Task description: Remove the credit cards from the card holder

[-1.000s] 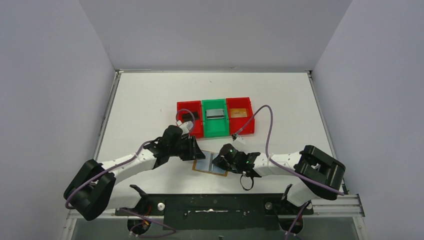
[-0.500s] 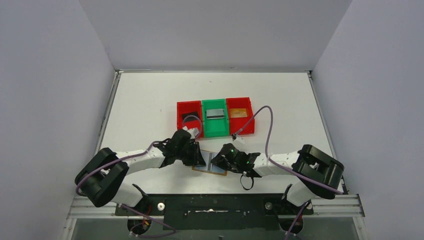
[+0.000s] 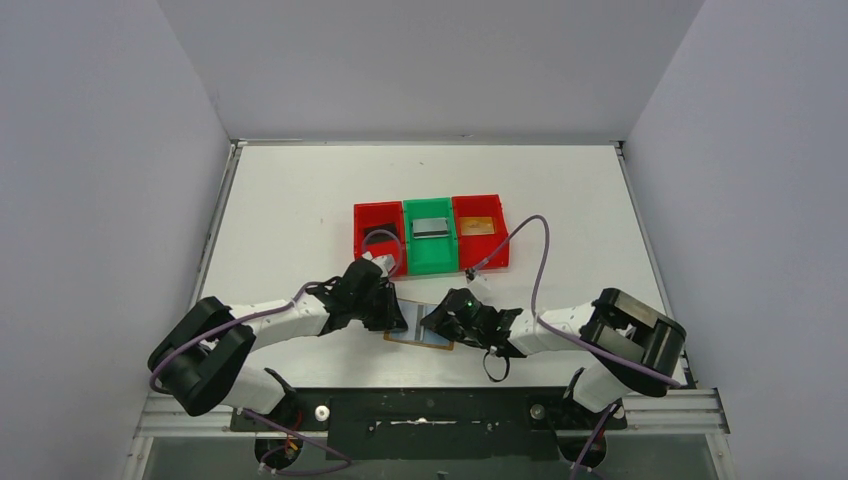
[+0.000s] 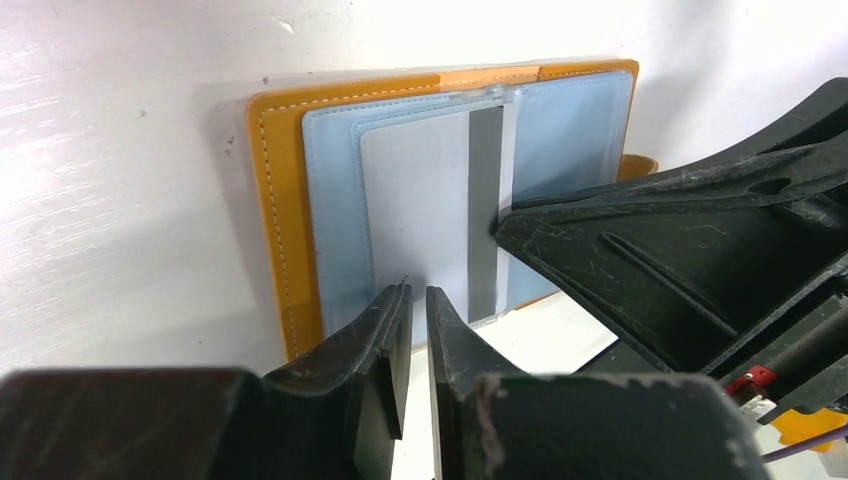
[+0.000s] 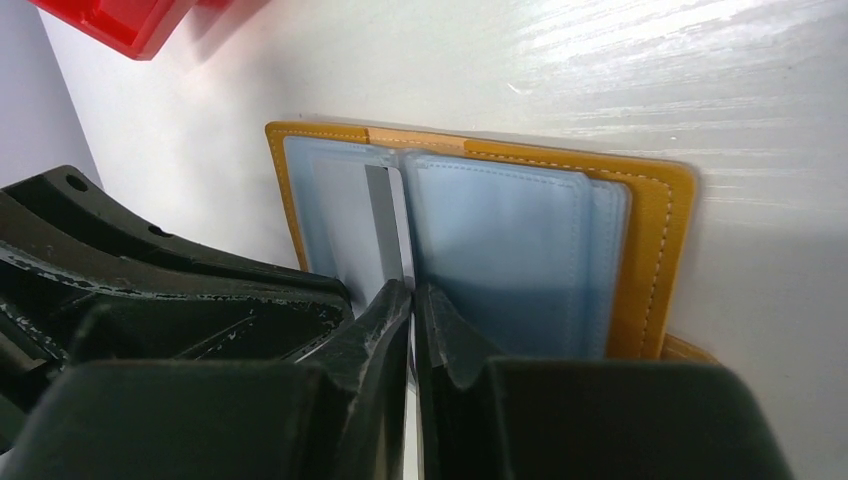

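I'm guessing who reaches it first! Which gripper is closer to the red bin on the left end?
Left. The left gripper is just this side of that red bin, at the left edge of the card holder. The right gripper is further right, at the holder's middle.

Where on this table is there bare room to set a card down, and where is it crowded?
Free: the table beyond the three bins, and both side strips beside them. Crowded: the near middle, where the left gripper and right gripper meet over the card holder.
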Available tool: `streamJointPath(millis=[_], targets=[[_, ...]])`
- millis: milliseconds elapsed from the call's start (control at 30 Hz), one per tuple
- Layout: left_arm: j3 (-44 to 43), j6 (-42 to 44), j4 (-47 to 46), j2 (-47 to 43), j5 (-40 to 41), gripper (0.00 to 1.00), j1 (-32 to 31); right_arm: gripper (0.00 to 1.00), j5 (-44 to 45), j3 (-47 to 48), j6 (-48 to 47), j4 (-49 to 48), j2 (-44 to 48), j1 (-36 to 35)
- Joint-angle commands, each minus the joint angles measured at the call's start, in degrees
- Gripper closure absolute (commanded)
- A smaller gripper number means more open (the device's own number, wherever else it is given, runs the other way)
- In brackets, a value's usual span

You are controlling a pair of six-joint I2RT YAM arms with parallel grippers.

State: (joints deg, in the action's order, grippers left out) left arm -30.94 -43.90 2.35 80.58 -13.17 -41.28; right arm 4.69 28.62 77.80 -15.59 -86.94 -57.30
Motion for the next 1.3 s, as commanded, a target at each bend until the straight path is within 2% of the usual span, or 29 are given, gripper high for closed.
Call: streamJointPath(millis=[0, 333, 533, 667, 833, 1100, 1167, 1267], targets=[[-0.88, 1.25, 3.21, -0.35, 4.19, 0.88, -0.16, 1.00, -0.43, -1.90, -0.23, -3.81, 1.54, 0.09], [-1.05, 1.23, 4.64, -0.21, 6.21, 0.89, -0.12, 1.00, 1.69, -2.96, 0.53, -1.58, 4.40, 0.23], [-1.14, 1.45, 5.29, 0.67, 7.57, 0.90, -0.12, 1.00, -0.88, -3.82, -0.69, -2.03, 5.78, 1.32], [-1.14, 1.47, 5.14, 0.85, 7.34, 0.90, -0.16, 0.96, -1.35, -4.08, -0.62, -2.02, 5.74, 1.61], [-1.48, 1.71, 5.71, 0.86, 7.66, 0.91, -0.12, 1.00, -0.59, -4.29, 0.50, -1.50, 5.51, 1.75], [-2.20, 2.04, 6.40, 0.34, 7.35, 0.91, -0.13, 0.99, 1.24, -5.13, 1.76, -0.20, 6.74, 1.73], [-2.92, 2.18, 6.33, -0.94, 6.84, 0.87, -0.13, 0.99, 0.84, -4.70, 1.75, -0.30, 5.84, 1.76], [-4.85, 2.32, 7.44, -4.08, 7.05, 0.74, -0.14, 0.99, 0.21, -3.84, 1.82, -0.32, 4.02, 1.73]])
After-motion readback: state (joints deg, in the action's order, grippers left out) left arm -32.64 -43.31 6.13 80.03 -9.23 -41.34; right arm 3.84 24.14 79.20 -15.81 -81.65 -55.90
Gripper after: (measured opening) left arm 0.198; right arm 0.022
